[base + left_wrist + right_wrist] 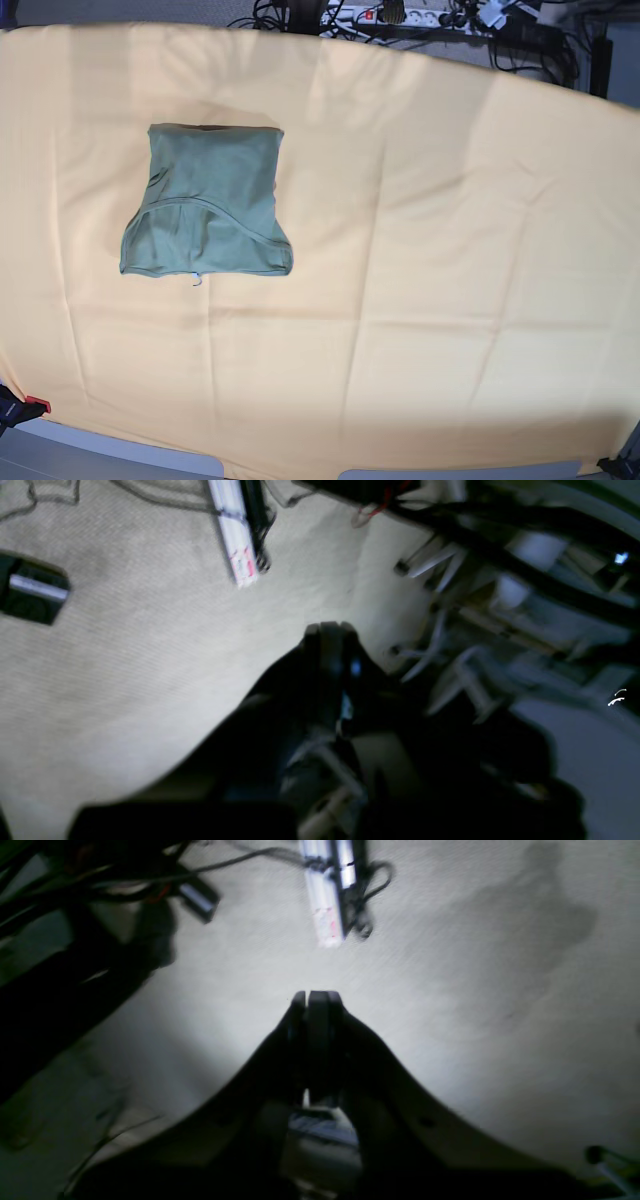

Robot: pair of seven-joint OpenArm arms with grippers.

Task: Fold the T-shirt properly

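Near left edge of tablecloth (450, 250), T-shirt (215, 165) folded, lower edge flared. Left gripper (327, 627), right gripper (318, 997): fingertips together, nothing held. Might unfold if hem gets snagged while squaring.

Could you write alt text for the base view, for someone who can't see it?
A sage-green T-shirt lies folded into a compact shape, wider at its lower edge, on a pale yellow-orange cloth with visible creases. Cables and equipment run along the top edge.
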